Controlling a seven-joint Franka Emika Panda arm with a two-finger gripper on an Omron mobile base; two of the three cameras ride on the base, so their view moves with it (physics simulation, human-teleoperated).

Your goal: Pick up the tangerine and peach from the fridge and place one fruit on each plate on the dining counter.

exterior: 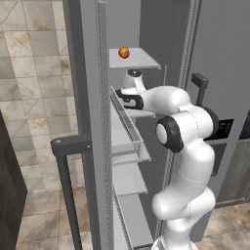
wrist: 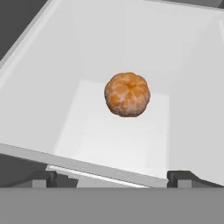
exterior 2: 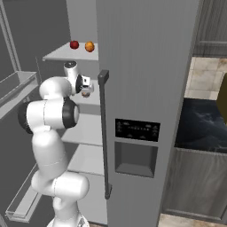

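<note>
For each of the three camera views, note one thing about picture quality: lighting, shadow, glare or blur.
Hand view: even, soft light on the tangerine, no hard shadow on the pale fridge shelf, fingers dark and slightly blurred. Left base view: the fridge door edge looks flat grey, no glare. Right base view: the dining counter top shows a faint glossy sheen; edges are soft.

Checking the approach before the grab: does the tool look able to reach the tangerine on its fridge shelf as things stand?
Probably yes. The tool is open, its tips either side of the view, and the tangerine sits alone on the pale shelf ahead with nothing between them.
</note>
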